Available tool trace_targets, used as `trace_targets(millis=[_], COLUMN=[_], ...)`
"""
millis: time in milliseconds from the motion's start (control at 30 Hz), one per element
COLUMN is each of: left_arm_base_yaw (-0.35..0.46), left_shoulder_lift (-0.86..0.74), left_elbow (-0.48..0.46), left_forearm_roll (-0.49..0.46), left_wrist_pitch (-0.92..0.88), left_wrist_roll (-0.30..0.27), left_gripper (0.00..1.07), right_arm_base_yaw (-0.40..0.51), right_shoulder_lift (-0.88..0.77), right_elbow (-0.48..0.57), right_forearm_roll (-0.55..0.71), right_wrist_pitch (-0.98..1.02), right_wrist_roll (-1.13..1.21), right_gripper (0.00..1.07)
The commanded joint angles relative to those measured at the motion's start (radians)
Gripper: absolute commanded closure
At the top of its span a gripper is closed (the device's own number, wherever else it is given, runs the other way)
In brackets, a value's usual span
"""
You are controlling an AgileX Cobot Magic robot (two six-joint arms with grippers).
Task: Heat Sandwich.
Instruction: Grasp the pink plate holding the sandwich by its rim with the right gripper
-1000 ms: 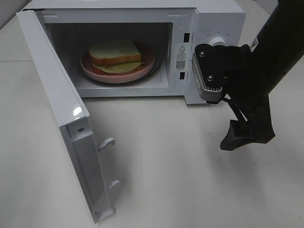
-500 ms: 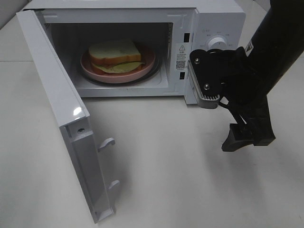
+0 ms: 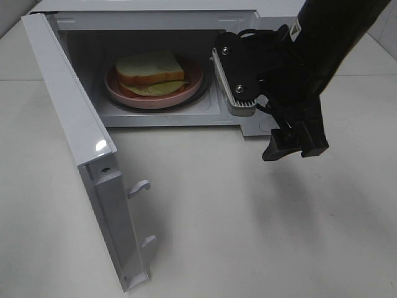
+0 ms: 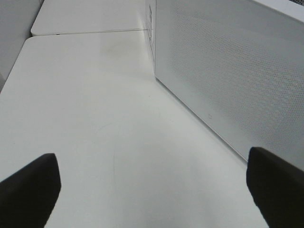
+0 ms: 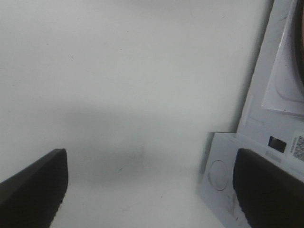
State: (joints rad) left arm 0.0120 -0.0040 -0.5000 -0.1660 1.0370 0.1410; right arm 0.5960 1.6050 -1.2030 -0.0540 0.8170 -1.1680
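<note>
The right arm has swung up and leftward from the lower right of the high view. Its black right gripper point(image 3: 294, 146) now hangs at centre right, in front of the white boxy microwave oven point(image 3: 149, 18), jaws spread wide and holding nothing. The stacked sandwich of pale bread with yellow filling point(image 3: 152, 69) lies flat on the round pink plate point(image 3: 189, 92) inside the cavity, upper centre-left. Its long axis runs roughly left to right, filling edge towards the open front. The left gripper point(image 4: 152, 190), seen only in its wrist view, is equally wide open and empty beside a perforated white panel point(image 4: 228, 71).
</note>
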Motion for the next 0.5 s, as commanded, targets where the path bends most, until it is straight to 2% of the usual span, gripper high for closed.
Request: trace_targets(millis=[33,267,500], left_arm_base_yaw=[0.004,0.004,0.004], left_shoulder_lift=[-0.02,-0.02,-0.02], left_elbow=[-0.001,-0.001,-0.001], left_forearm_roll=[-0.002,-0.002,-0.002], left_wrist_pitch=[-0.011,-0.011,-0.011], left_wrist_roll=[-0.004,-0.004,-0.004], left_gripper=[0.03,0.03,0.03], right_arm_base_yaw=[0.02,0.054,0.065], right_shoulder_lift=[0.039,0.128,0.19], right_elbow=[-0.045,-0.153,-0.209], right_forearm_roll=[-0.016,-0.022,-0.028], right_wrist_pitch=[-0.007,-0.066,-0.121], right_wrist_roll=[0.015,0.02,0.019], right_gripper=[0.18,0.19,0.19])
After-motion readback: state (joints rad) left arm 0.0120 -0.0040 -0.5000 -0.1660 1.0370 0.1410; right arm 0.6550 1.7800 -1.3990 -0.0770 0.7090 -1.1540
